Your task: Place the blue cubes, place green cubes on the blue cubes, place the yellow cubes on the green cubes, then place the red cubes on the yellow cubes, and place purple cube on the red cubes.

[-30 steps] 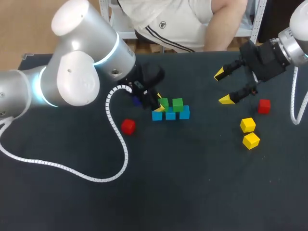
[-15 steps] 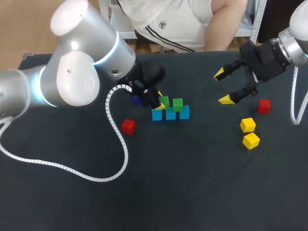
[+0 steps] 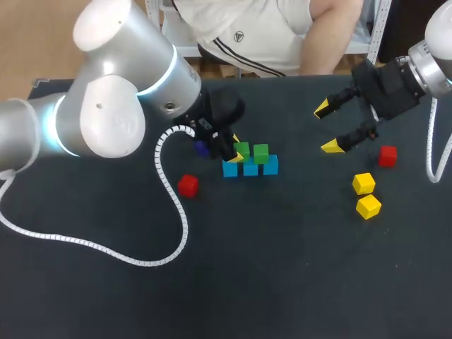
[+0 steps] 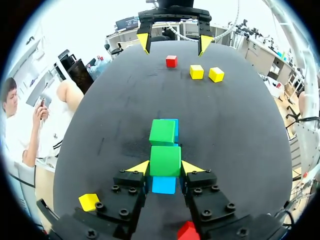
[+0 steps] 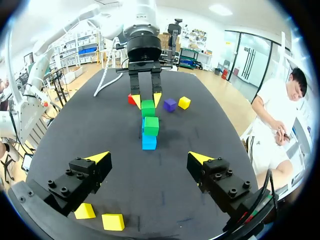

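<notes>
Straddling the green cube point(image 4: 165, 160), the left pincer point(image 4: 165, 167) grips it from both sides, resting it on the near end of the blue row point(image 4: 164, 185), which runs straight ahead of it. The right pincer point(image 5: 149, 156) hangs open with two yellow cubes point(image 5: 112, 221) just beneath it, so that arm looks nearer to them.

the left end effector point(image 3: 236, 150) hides most of the purple cube point(image 3: 201, 148) in head view.

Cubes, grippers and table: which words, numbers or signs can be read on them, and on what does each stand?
None can be read: the blue cubes, green cubes, yellow cubes, red cubes, purple cube, left gripper, right gripper and table show no print.
</notes>
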### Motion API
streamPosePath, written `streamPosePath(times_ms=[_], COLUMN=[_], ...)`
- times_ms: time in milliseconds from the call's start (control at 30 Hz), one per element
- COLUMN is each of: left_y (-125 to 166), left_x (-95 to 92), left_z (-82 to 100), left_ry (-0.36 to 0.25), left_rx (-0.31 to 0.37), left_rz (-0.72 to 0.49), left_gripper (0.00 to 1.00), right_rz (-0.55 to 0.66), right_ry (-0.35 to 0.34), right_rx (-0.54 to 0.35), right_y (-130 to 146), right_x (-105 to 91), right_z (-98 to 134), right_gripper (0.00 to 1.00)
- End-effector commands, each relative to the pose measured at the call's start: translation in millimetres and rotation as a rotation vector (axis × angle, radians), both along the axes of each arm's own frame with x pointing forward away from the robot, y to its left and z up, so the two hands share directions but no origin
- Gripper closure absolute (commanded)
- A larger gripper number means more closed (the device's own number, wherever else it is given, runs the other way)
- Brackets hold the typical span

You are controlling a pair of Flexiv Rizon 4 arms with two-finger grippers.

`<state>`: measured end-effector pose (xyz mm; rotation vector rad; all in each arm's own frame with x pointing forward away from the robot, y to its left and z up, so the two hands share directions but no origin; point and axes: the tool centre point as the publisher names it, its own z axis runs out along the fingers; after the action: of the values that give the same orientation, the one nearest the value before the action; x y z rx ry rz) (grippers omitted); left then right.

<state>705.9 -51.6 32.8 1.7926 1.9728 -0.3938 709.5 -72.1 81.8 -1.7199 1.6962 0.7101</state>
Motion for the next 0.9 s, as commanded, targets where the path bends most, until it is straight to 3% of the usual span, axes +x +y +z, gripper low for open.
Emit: streamPosePath(times_ms=[33,900], left_y=[-1.0,-0.2], left_x=[-0.2,2.5], left_z=[-4.1,-12.4], left_ry=[0.004,0.026], left_rx=[-0.004,-0.009], left_rz=[-0.003,-0.003], left_gripper=[1.0,1.0], right_rz=[-0.001,-0.001], right_ry=[-0.002,-0.002], right_rx=[0.001,0.001], right_y=[-0.2,-0.2], right_x=[-1.0,-1.0], right_z=[0.2,0.2], right_gripper=[0.0,0.0])
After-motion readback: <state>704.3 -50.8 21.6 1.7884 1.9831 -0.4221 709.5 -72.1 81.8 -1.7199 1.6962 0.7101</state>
